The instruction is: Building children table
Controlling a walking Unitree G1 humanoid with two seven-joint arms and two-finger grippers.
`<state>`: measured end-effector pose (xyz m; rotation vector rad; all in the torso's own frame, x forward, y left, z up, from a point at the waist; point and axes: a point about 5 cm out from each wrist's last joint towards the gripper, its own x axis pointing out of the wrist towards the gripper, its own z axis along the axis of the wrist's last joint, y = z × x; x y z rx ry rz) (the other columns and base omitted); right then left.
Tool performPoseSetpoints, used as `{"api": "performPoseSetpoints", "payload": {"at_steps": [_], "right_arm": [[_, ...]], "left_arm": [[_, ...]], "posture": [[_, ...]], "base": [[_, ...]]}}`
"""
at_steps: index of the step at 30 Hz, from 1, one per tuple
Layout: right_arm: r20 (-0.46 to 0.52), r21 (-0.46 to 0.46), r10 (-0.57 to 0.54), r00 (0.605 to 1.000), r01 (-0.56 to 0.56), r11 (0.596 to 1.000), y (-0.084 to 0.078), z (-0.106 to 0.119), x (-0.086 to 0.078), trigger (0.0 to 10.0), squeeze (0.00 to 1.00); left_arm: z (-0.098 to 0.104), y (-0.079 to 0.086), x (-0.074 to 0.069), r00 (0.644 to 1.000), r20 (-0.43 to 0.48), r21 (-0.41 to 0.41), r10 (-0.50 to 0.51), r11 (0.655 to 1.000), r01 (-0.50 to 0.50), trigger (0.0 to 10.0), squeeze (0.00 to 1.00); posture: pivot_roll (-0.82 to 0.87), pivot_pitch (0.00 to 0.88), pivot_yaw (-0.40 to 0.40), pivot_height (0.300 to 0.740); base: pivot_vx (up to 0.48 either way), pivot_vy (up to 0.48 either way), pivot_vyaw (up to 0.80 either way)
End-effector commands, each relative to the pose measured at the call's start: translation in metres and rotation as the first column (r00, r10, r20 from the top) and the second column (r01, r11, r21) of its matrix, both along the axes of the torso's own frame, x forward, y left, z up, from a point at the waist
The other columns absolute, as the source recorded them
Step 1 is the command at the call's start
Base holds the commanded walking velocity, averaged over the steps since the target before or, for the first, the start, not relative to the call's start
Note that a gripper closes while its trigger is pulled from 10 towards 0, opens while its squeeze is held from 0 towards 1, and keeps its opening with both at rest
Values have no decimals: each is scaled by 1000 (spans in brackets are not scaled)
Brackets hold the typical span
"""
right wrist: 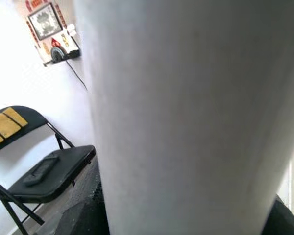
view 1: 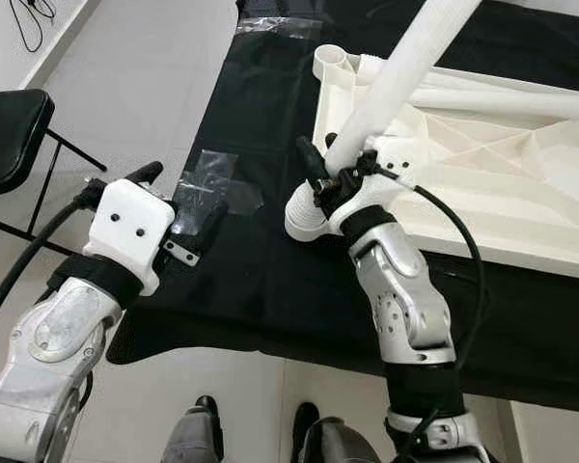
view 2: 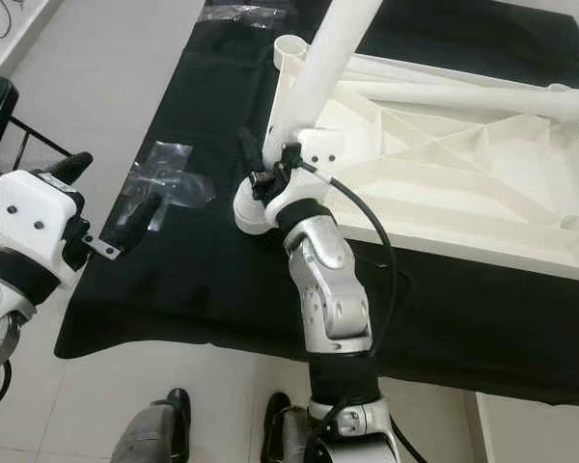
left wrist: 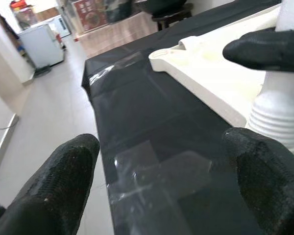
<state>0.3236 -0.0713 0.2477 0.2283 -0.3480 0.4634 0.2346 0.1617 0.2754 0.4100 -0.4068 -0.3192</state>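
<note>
Right gripper point(view 1: 320, 183) at frame centre — jaws clenched on white table leg point(view 1: 405, 68); left gripper point(view 1: 179, 207) at lower left, jaws released over the black worktop point(view 1: 251, 280).

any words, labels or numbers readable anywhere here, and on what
None can be read.
Red poster in the far room, left wrist view: has print, too blurred to read.
Framed picture on the wall, right wrist view: too small to read.
White table leg, upturned tabletop, clear plastic bags: no print visible.
</note>
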Motion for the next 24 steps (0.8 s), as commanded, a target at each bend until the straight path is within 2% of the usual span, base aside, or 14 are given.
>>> {"api": "performPoseSetpoints", "payload": {"at_steps": [1,2,4,8,12,15,20,22,24], "right_arm": [[-180,-32,22,983,-29,999,8,-45,0,10000,0],[-180,-32,22,983,-29,999,8,-45,0,10000,0],[-105,-132,36,994,-50,990,9,-41,1,10000,0],[-40,-202,79,996,-86,976,13,-36,1,10000,0],[-28,-174,92,995,-96,980,14,-29,3,10000,0],[2,-72,138,990,-138,988,11,-13,3,10000,0],[31,-30,164,986,-163,986,10,-3,3,10000,0],[75,15,164,984,-166,986,4,12,6,10000,0],[91,30,160,983,-164,986,1,17,8,10000,0]], "left_arm": [[-2,1,0,1000,-2,18,-1,1000,1,10000,0],[-2,1,0,1000,-2,18,-1,1000,1,10000,0],[-4,-2,1,1000,-10,3,-14,1000,15,10000,0],[-12,-10,3,998,-43,-40,-35,999,34,10000,0],[-28,-15,6,992,-120,-78,-31,997,22,10000,0],[-45,-15,9,981,-191,-151,-18,989,-11,10000,0],[-52,-14,13,976,-218,-171,-9,985,-29,10000,0],[-64,-12,20,966,-260,-212,2,976,-58,10000,0],[-69,-11,23,961,-276,-227,6,971,-71,10000,0]], "posture": [[193,345,-58,740],[193,345,-58,740],[190,340,-56,740],[190,328,-59,740],[185,314,-62,740],[174,299,-64,740],[166,275,-64,740],[158,236,-60,740],[157,230,-60,740]], "base": [[0,0,0],[0,0,0],[0,0,0],[0,0,0],[0,0,0],[0,0,0],[0,0,0],[0,0,0],[0,0,0]]}}
